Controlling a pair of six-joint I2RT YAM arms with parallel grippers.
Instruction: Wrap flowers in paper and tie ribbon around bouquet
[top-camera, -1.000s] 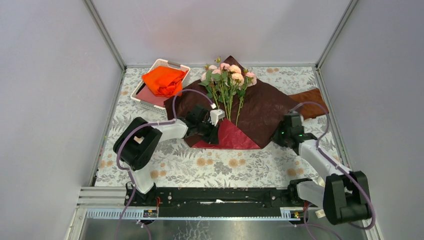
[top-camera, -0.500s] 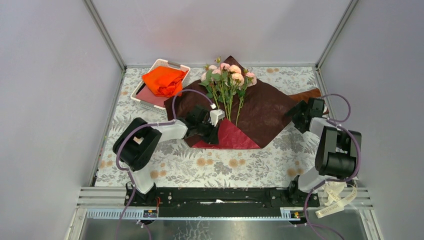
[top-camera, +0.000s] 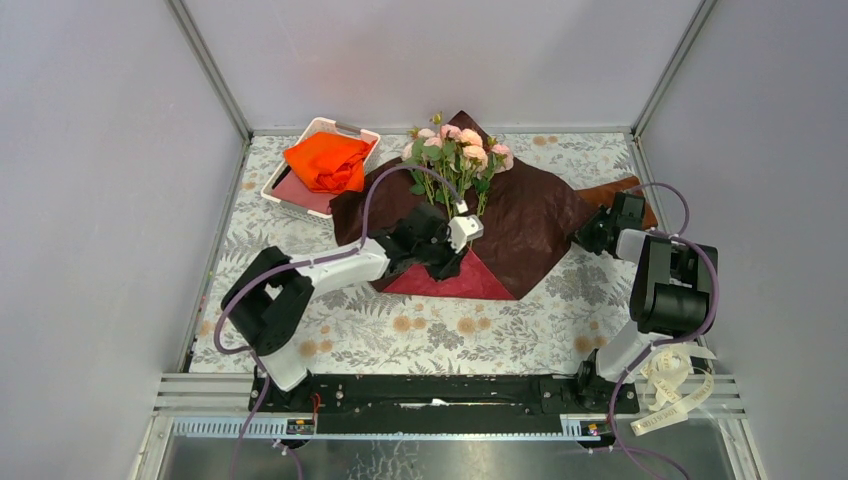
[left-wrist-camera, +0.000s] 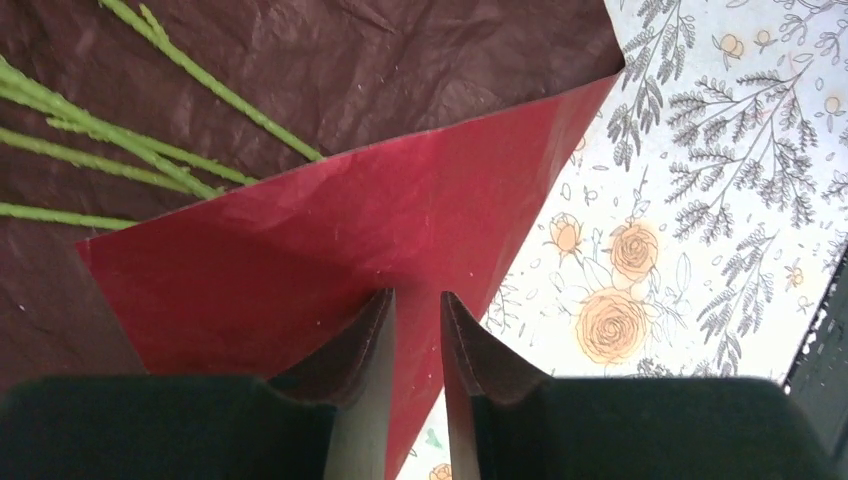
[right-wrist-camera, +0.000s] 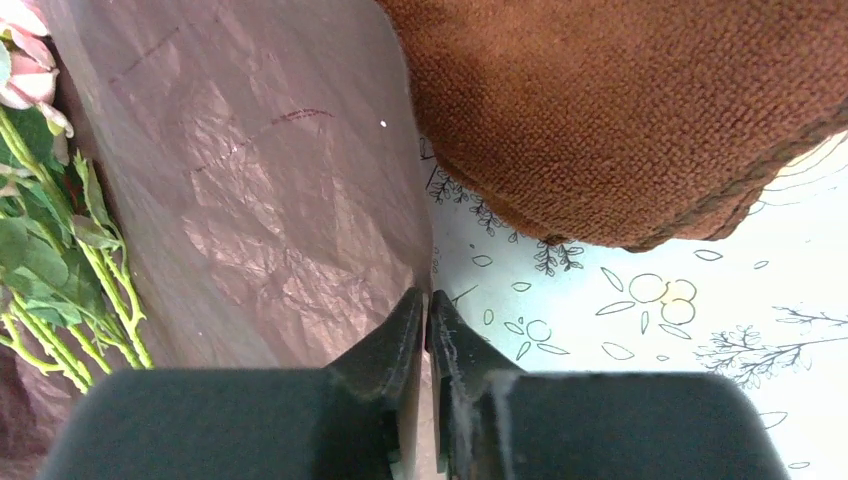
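Note:
The dark red paper (top-camera: 530, 215) lies spread like a diamond, with the flowers (top-camera: 455, 150) on it, pink heads at the far end. Its near corner is folded over, showing a bright red flap (left-wrist-camera: 300, 250) below the green stems (left-wrist-camera: 100, 130). My left gripper (top-camera: 447, 266) hovers just above that flap; in the left wrist view its jaws (left-wrist-camera: 417, 295) stand a narrow gap apart, with no paper pinched between them. My right gripper (top-camera: 587, 238) is shut on the paper's right corner (right-wrist-camera: 260, 180). The cream ribbon (top-camera: 672, 385) hangs by the right arm's base, off the table.
A brown cloth (right-wrist-camera: 620, 110) lies just beyond the paper's right corner, next to my right gripper. A white basket (top-camera: 345, 128) holding an orange cloth (top-camera: 325, 160) stands at the far left. Grey walls close in the flowered table (top-camera: 420, 330) on three sides.
My left gripper slid right and a little farther away, rising off the red flap. My right arm swung out to the paper's right corner and closed on it.

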